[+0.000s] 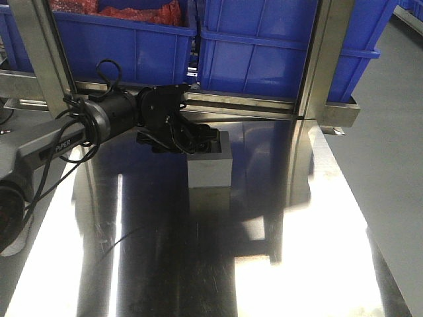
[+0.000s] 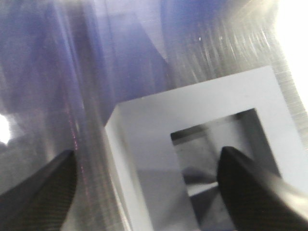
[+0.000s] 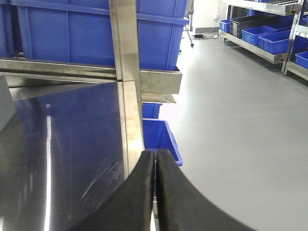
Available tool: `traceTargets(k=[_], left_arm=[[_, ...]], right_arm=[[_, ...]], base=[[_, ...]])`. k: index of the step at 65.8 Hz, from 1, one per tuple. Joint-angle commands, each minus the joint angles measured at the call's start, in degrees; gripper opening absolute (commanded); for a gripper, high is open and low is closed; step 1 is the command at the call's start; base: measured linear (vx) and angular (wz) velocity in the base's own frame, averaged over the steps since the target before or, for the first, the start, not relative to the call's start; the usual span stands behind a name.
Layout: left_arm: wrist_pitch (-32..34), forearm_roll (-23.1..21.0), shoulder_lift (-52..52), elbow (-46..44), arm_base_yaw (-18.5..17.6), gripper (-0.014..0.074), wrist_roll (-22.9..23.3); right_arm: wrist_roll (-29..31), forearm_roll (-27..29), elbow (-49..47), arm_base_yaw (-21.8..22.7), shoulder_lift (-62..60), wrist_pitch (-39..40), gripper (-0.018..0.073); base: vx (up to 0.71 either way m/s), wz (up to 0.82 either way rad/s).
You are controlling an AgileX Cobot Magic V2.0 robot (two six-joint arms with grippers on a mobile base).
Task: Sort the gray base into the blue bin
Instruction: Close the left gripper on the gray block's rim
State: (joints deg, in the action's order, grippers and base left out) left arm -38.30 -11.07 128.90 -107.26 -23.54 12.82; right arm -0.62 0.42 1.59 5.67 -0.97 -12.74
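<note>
We hold our left hand (image 1: 197,139) over the gray base (image 1: 209,170) to pinch one wall.
The base sits recess-up on the desk (image 1: 297,251), so our left hand gapes empty, one finger outside it and one over the recess. Behind the base the rail (image 1: 251,105) and blue bin (image 1: 277,59) crowd close; in front we have open desk. Our right hand (image 3: 155,183), closed on nothing, hangs right of the base at the desk edge.

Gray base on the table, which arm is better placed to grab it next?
Left. The left gripper is open right at the gray base, one finger over its recess and one outside. The right gripper is shut, off by the table edge.
</note>
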Motion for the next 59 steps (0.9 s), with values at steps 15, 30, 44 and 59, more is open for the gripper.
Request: traceTargets(k=[15, 30, 44, 59], left_arm=[[0.3, 0.39, -3.01, -1.42, -0.11, 0.0107, -0.02], [1.29, 0.44, -3.06, -1.42, -0.11, -0.0008, -0.26], [6.99, 0.65, -7.04, -1.36, -0.36, -0.0008, -0.55], [11.45, 7.31, -15.09, -1.36, -0.81, -0.0008, -0.49]], right_arm=[[0.62, -0.42, 0.12, 0.11, 0.83, 4.15, -0.0005], [0.62, -0.42, 0.12, 0.11, 0.83, 4.15, -0.0005], [0.62, -0.42, 0.12, 0.11, 0.83, 4.15, -0.0005], [0.62, -0.42, 0.12, 0.11, 0.83, 4.15, -0.0005]], base=[[0.0, 0.0], [0.0, 0.0], [0.0, 0.0], [0.0, 0.0]])
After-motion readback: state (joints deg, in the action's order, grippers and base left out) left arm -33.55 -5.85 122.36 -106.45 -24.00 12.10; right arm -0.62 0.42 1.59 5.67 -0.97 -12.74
